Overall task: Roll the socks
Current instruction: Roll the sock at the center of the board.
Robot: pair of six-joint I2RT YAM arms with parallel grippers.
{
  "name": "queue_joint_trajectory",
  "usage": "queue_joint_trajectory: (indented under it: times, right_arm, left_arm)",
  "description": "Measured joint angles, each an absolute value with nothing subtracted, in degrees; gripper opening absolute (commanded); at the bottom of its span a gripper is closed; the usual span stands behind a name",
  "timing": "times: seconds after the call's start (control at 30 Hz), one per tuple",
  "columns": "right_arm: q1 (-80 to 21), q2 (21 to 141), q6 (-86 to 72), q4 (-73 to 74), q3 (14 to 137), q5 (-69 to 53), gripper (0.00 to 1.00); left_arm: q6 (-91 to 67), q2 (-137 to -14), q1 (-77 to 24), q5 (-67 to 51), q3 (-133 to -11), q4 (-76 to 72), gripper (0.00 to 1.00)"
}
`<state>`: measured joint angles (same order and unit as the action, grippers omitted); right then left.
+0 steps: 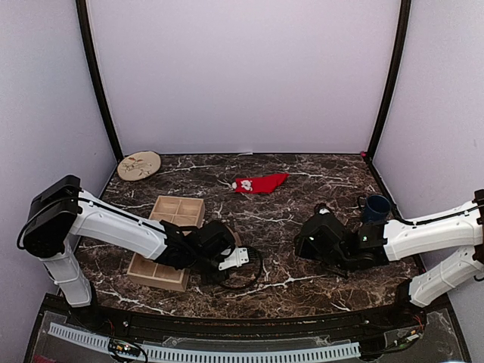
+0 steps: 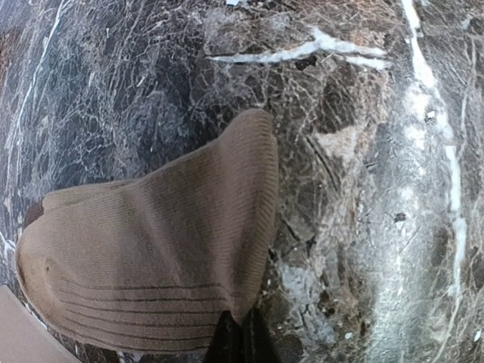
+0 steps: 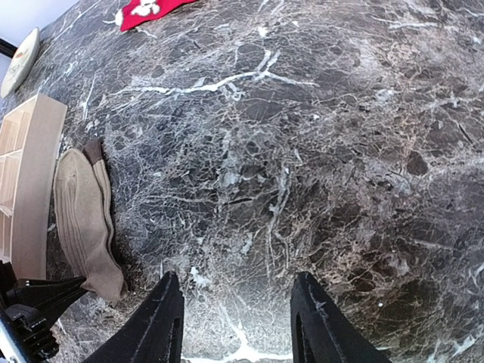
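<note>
Left fingers (image 2: 229,342) of mine are pressed together at the bottom of the left wrist view, pinching the cuff corner of the tan sock (image 2: 151,257), which lies flat on the marble table (image 2: 363,227). My right gripper (image 3: 238,325) hangs about half open over bare marble with nothing in it, well apart from both socks. Both wrist views show the tan sock's whole length, lying along the side of the tray (image 3: 38,174) and just beside it. From above my left arm hides nearly all of that sock. The top view shows the red sock (image 1: 261,183) lying far back, a plate (image 1: 139,165) in the back left corner, and a blue mug (image 1: 376,208) whose inside I cannot see. The tray's visible compartments show bare wood.
</note>
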<state>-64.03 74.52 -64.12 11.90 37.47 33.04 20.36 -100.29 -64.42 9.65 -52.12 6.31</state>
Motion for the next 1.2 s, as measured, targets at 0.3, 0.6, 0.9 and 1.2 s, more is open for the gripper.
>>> queue_joint_trajectory:
  times: [0.3, 0.6, 0.9, 1.2]
  right_arm:
    - [-63.94, 74.83, -56.86, 5.61, 34.46, 30.39, 0.48]
    - [-63.96, 75.55, -45.74, -3.95, 30.96, 24.36, 0.51]
    - [-64.58, 77.71, -36.14, -12.56, 29.43, 16.12, 0.56]
    - [-69.32, 82.87, -28.97, -15.49, 31.44, 11.57, 0.57]
  left_arm:
    - [17.76, -102.06, -62.81, -1.52, -58.24, 16.12, 0.00]
    - [13.63, -102.32, -59.99, -11.51, -59.99, 21.47, 0.00]
    - [10.66, -104.18, -55.90, -22.02, -62.41, 26.89, 0.00]
    - [9.15, -106.85, -51.83, -31.38, -63.57, 30.46, 0.00]
